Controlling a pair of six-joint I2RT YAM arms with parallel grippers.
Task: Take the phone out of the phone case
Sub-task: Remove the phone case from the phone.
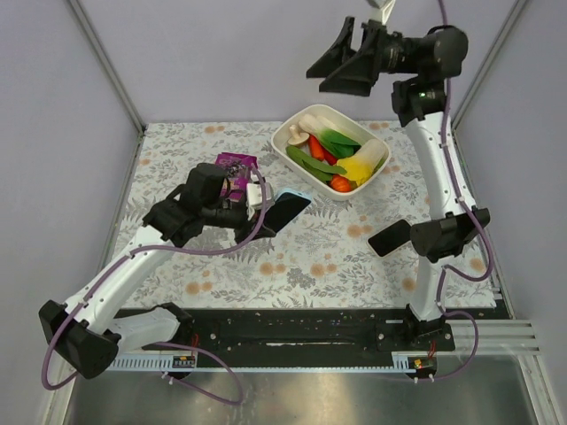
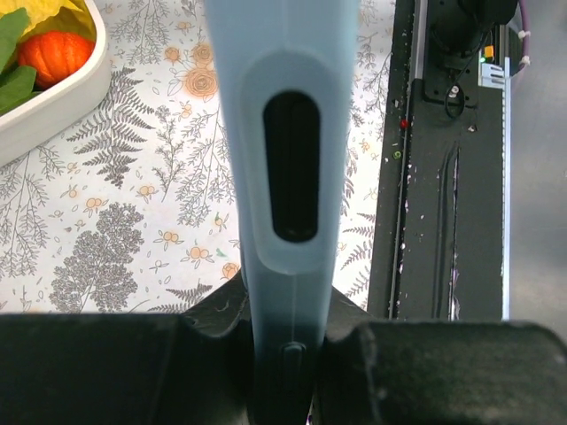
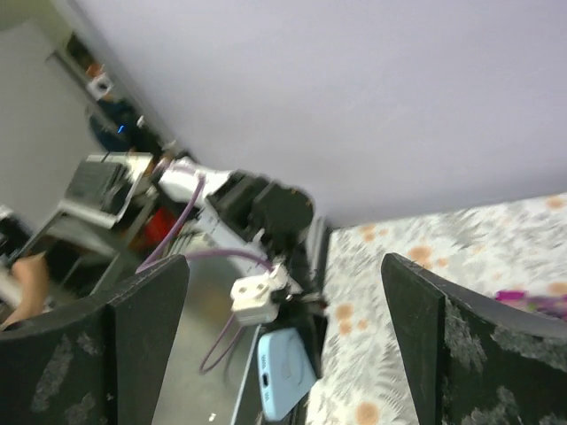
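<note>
My left gripper (image 1: pixel 257 205) is shut on one end of the light blue phone case (image 1: pixel 288 211) and holds it just above the floral table. In the left wrist view the case (image 2: pixel 288 106) runs edge-on between my fingers (image 2: pixel 159 363), with a dark oval cutout. It also shows in the right wrist view (image 3: pixel 288 372). A black phone (image 1: pixel 390 237) lies flat on the table beside the right arm's elbow, apart from the case. My right gripper (image 1: pixel 317 80) is raised high above the back of the table, open and empty (image 3: pixel 285 266).
A white dish (image 1: pixel 297 124) of toy vegetables stands at the back centre; its rim shows in the left wrist view (image 2: pixel 80 97). A purple packet (image 1: pixel 235 164) lies behind the left gripper. The black base rail (image 1: pixel 292 328) runs along the near edge.
</note>
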